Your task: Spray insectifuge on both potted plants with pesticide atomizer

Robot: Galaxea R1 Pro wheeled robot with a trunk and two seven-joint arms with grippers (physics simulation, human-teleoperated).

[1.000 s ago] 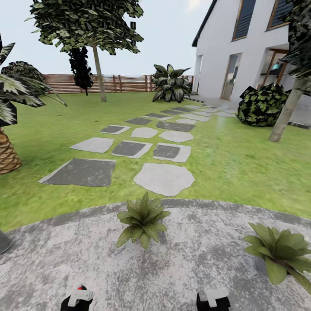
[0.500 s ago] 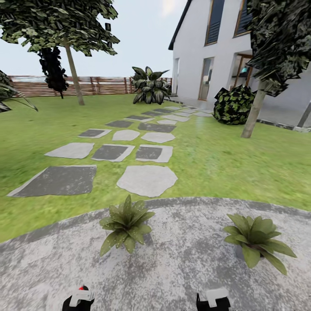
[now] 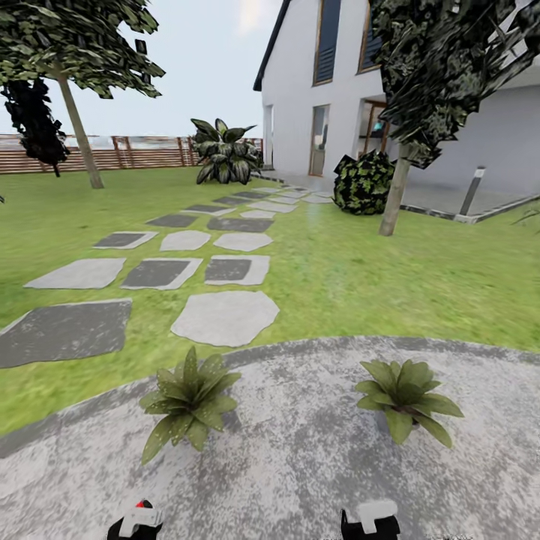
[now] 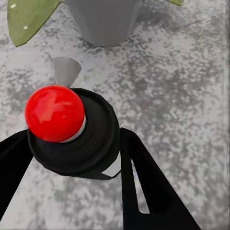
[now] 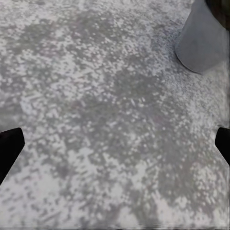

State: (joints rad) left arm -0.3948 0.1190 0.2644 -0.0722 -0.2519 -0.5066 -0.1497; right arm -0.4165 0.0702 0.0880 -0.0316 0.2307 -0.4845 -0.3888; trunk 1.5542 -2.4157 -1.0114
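Patio paving (image 3: 300, 465), round, grey and mottled, fills the lower half of the head view, with both potted plants standing on it. One potted plant (image 3: 187, 401) sits at lower left of centre, the other (image 3: 405, 394) at lower right of centre, well apart from each other. Behind them lie the green lawn (image 3: 390, 277) and a trail of grey stepping stones (image 3: 225, 316) running toward a white house (image 3: 300, 90) at upper right. A brown slatted fence (image 3: 142, 152) crosses the upper left.

At the bottom edge the left end effector (image 3: 139, 517) and right end effector (image 3: 369, 519) poke into frame. In the left wrist view the left end effector (image 4: 72, 139) has its black fingers (image 4: 139, 182) clamped on either side of the pesticide atomizer (image 4: 98, 124), seen from above as a round black top carrying a red ball (image 4: 54, 112). It hangs over the paving near a grey pot (image 4: 103, 19) and a speckled leaf (image 4: 28, 17). In the right wrist view the right end effector (image 5: 115, 143) has its fingers spread wide apart with nothing between them, above bare paving, and a grey pot (image 5: 201, 43) stands at upper right.
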